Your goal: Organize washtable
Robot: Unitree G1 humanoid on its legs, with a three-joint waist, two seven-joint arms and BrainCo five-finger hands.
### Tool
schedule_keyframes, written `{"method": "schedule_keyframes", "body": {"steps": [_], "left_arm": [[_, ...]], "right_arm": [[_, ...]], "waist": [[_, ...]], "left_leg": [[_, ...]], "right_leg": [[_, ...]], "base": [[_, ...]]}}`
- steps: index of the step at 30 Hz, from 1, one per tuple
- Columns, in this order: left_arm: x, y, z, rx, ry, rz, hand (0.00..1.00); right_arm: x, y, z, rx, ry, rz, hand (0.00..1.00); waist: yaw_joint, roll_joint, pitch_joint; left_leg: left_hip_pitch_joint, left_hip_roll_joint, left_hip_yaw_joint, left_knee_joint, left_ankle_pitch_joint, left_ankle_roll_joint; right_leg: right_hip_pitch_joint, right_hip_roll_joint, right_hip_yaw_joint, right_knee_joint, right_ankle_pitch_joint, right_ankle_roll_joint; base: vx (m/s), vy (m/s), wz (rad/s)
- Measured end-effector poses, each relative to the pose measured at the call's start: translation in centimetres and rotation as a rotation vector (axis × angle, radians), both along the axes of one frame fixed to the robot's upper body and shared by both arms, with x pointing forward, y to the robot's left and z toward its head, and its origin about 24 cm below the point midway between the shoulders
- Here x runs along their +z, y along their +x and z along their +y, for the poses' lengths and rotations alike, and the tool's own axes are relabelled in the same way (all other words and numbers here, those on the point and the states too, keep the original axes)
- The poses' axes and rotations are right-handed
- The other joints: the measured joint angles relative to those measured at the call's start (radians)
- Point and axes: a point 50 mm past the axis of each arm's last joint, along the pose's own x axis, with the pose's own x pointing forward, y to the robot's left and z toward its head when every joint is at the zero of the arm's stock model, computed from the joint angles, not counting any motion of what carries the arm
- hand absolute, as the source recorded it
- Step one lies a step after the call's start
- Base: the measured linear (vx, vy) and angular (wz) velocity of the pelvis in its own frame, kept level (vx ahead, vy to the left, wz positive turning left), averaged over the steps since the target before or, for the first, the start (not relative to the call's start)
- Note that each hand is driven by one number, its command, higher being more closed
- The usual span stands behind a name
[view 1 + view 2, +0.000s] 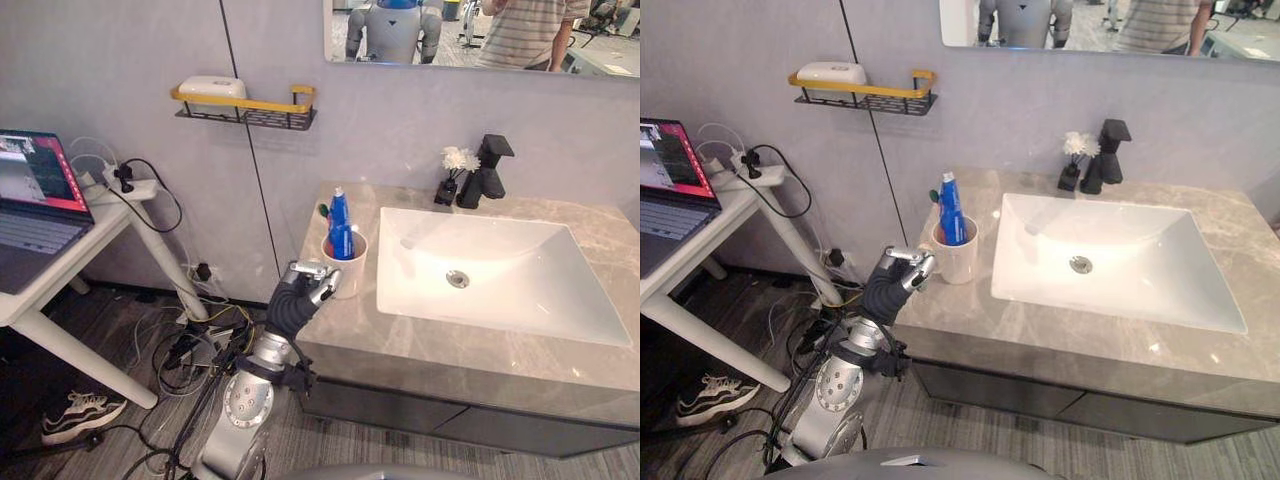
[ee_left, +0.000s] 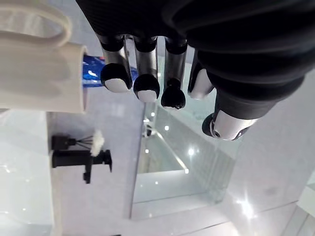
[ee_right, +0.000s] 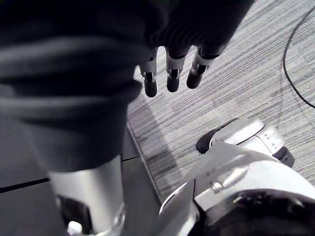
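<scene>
The grey marbled counter (image 1: 450,352) of the washtable carries everything here, and the white cup (image 1: 345,265) at its left end is the mark to place things by. To the right of the cup, just beside it, lies the white rectangular sink (image 1: 520,315), set into the counter. Far to the left of the cup stands a white desk (image 1: 62,272) with an open laptop (image 1: 30,205). Above the cup and to its left, a black wire shelf (image 1: 250,112) with a yellow rail hangs on the wall, and a white soap box (image 1: 212,88) lies on it. Behind the sink, well to the right of the cup, stands a black faucet (image 1: 488,170), with a white flower (image 1: 458,158) in a small dark vase touching its left side.

The left hand (image 1: 300,292) is raised at the counter's front edge, just left of the cup and slightly in front of it. Its fingers (image 2: 146,88) are loosely curled toward the cup and hold nothing.

The cup is plain and glossy. A blue tube (image 1: 340,228) stands upright in it; its pale print is too small to read. A green-tipped toothbrush (image 1: 323,210) leans at the tube's left.

The right hand (image 3: 172,73) hangs over grey floor, fingers straight and apart
</scene>
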Motion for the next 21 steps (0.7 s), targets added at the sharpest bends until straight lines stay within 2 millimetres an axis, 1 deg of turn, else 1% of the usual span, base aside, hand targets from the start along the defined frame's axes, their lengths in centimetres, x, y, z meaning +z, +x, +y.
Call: {"method": "schedule_keyframes", "body": {"steps": [4, 8, 10, 14, 15, 18, 20, 21], "left_arm": [[-0.7, 0.0, 0.0, -0.015, 0.009, 0.041, 1.00], [-3.2, 0.1, 0.2, -0.005, 0.025, 0.161, 1.00], [-3.7, 0.0, 0.3, -0.004, 0.033, 0.188, 1.00], [-3.8, 0.1, 0.5, 0.005, 0.034, 0.192, 1.00], [-4.3, 0.2, 0.5, 0.010, 0.038, 0.209, 1.00], [-5.5, 0.2, 0.5, 0.016, 0.035, 0.278, 1.00], [-5.9, 0.2, 0.6, 0.018, 0.037, 0.300, 1.00], [-6.0, 0.2, 0.5, 0.018, 0.038, 0.304, 1.00]], "right_arm": [[0.0, 0.1, 0.1, -0.005, 0.001, -0.002, 0.00], [0.0, 0.6, 0.2, -0.010, 0.003, -0.015, 0.00], [-0.1, 0.7, 0.2, -0.038, 0.009, -0.024, 0.00], [-0.1, 0.7, 0.2, -0.040, 0.008, -0.025, 0.00], [0.0, 0.7, 0.1, -0.045, 0.007, -0.025, 0.00], [0.0, 0.7, 0.0, -0.057, 0.004, -0.028, 0.00], [0.0, 0.9, 0.0, -0.060, 0.003, -0.033, 0.00], [0.0, 0.9, 0.0, -0.063, 0.002, -0.033, 0.00]], "waist": [[-0.002, -0.004, 0.007], [-0.003, -0.006, 0.014], [-0.004, -0.006, 0.015], [-0.004, -0.004, 0.019], [-0.005, -0.001, 0.020], [-0.015, 0.004, 0.023], [-0.027, 0.004, 0.024], [-0.027, 0.004, 0.024]], "left_leg": [[0.005, 0.000, -0.004, -0.001, 0.000, 0.000], [0.013, 0.000, -0.004, -0.003, -0.001, 0.000], [0.013, 0.000, -0.003, -0.003, -0.001, 0.000], [0.013, 0.000, 0.000, -0.003, -0.001, 0.000], [0.013, 0.000, 0.001, -0.003, -0.001, 0.000], [0.012, 0.000, 0.002, -0.003, -0.001, 0.000], [0.012, 0.001, 0.006, -0.003, -0.002, 0.000], [0.012, 0.001, 0.010, -0.003, -0.004, 0.000]], "right_leg": [[0.014, 0.000, -0.004, -0.008, 0.000, 0.000], [0.016, 0.000, -0.005, -0.008, -0.001, 0.000], [0.016, 0.000, -0.004, -0.007, -0.001, -0.001], [0.014, 0.000, -0.003, -0.007, -0.002, -0.002], [0.014, 0.000, -0.003, -0.007, -0.002, -0.002], [0.013, 0.001, -0.002, -0.007, -0.002, -0.002], [0.010, 0.002, 0.002, -0.008, -0.002, -0.002], [0.008, 0.002, 0.006, -0.008, -0.002, -0.002]], "base": [[0.04, -0.013, 0.03], [0.00, 0.000, 0.00], [0.00, 0.000, 0.00], [0.00, 0.000, 0.00], [0.00, 0.000, 0.00], [0.00, 0.000, 0.00], [0.01, 0.000, -0.03], [0.01, 0.003, -0.15]]}}
